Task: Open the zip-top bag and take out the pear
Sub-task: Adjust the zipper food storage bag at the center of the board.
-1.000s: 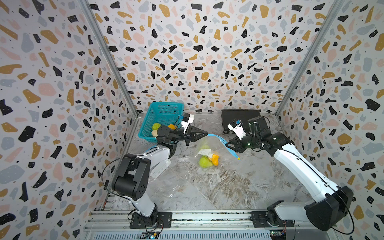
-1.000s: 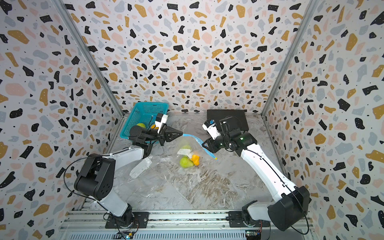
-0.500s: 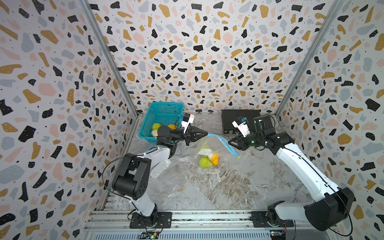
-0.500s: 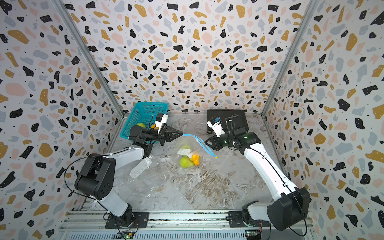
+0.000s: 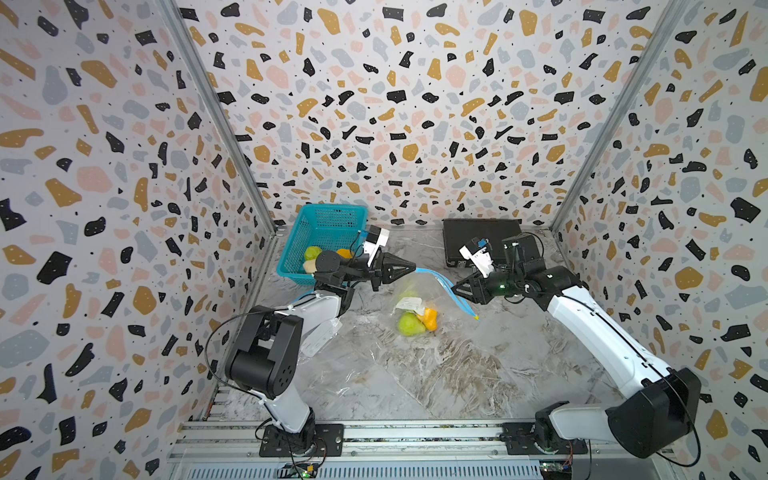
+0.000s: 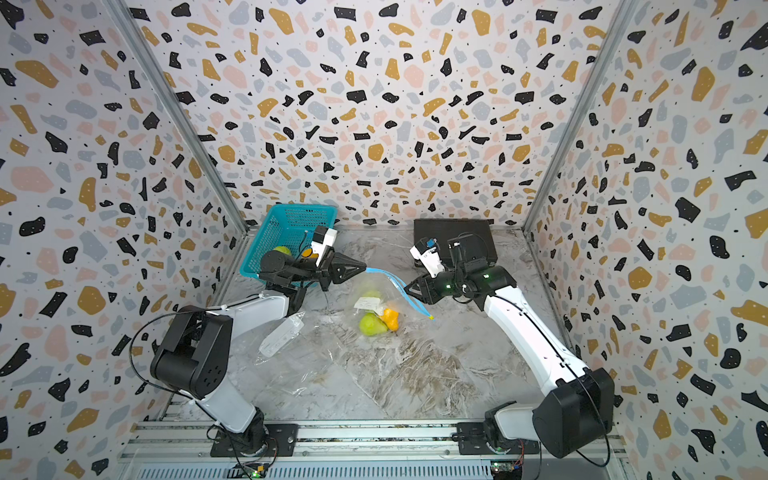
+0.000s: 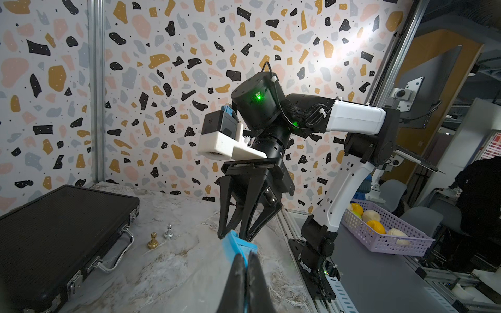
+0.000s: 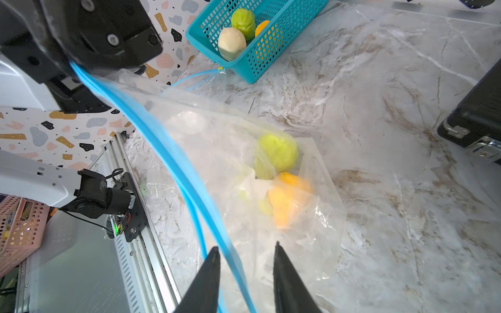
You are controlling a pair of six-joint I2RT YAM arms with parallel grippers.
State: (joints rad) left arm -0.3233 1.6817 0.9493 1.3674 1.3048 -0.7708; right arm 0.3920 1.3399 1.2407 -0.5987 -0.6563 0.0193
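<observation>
The clear zip-top bag (image 5: pixel 419 297) hangs with its blue zip strip (image 5: pixel 444 280) raised off the table. Inside it sit the green pear (image 5: pixel 409 324) (image 6: pixel 372 325) (image 8: pixel 276 154) and an orange fruit (image 5: pixel 430 319) (image 8: pixel 287 200). My left gripper (image 5: pixel 413 269) (image 6: pixel 365 269) (image 7: pixel 247 254) is shut on one end of the zip strip (image 7: pixel 235 242). My right gripper (image 5: pixel 455 289) (image 6: pixel 407 287) (image 8: pixel 245 248) faces it from the right, open. The strip (image 8: pixel 173 154) runs between its fingers, which are not pressed on it.
A teal basket (image 5: pixel 328 232) (image 8: pixel 260 40) with fruit stands at the back left, behind my left wrist. A black case (image 5: pixel 478 241) (image 7: pixel 62 230) lies at the back right, with two chess pawns (image 7: pixel 160 237) beside it. An empty clear bag (image 6: pixel 282 332) lies front left.
The right wrist shifted slightly to the right and came back, and its fingers stand a little closer together around the strip. The left gripper and the bag have not moved.
</observation>
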